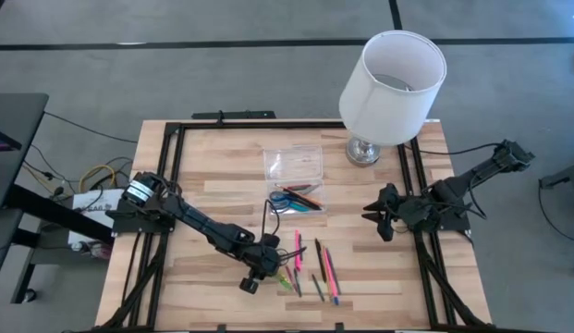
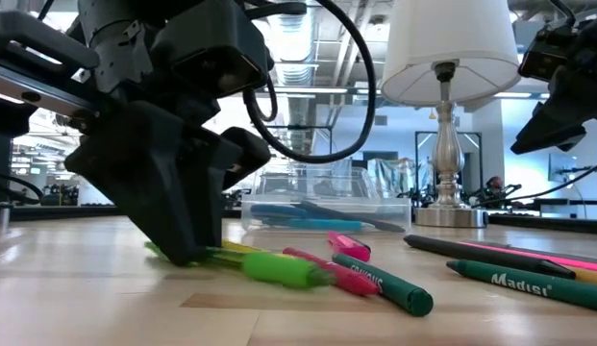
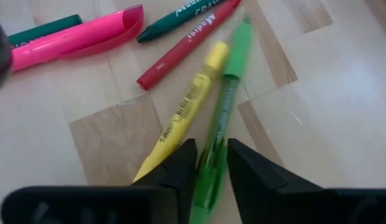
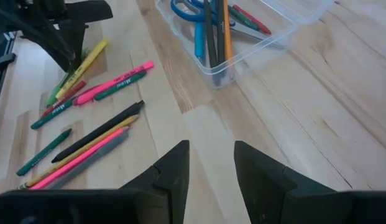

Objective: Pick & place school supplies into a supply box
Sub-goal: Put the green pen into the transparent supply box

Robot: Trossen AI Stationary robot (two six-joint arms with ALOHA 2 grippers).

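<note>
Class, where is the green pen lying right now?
In the high view the green pen lies on the table's front middle, between the left gripper fingers, touching the yellow highlighter.

A translucent bright green pen (image 3: 219,134) is seen at the lower centre of the left wrist view, with a yellow highlighter (image 3: 180,118) bearing dark lettering beside it. A red pencil (image 3: 186,45) and a dark green pencil (image 3: 180,18), both printed with white lettering, are shown at the upper centre, and a hot pink marker (image 3: 74,38) at the upper left. In the right wrist view, blue scissor handles (image 4: 191,9) and an orange pencil (image 4: 225,28) are seen at the top, inside the clear supply box (image 4: 276,28). A black pencil (image 4: 96,132) is shown at the left. The table (image 4: 342,124) is of pale wood, striped in planks.
</note>
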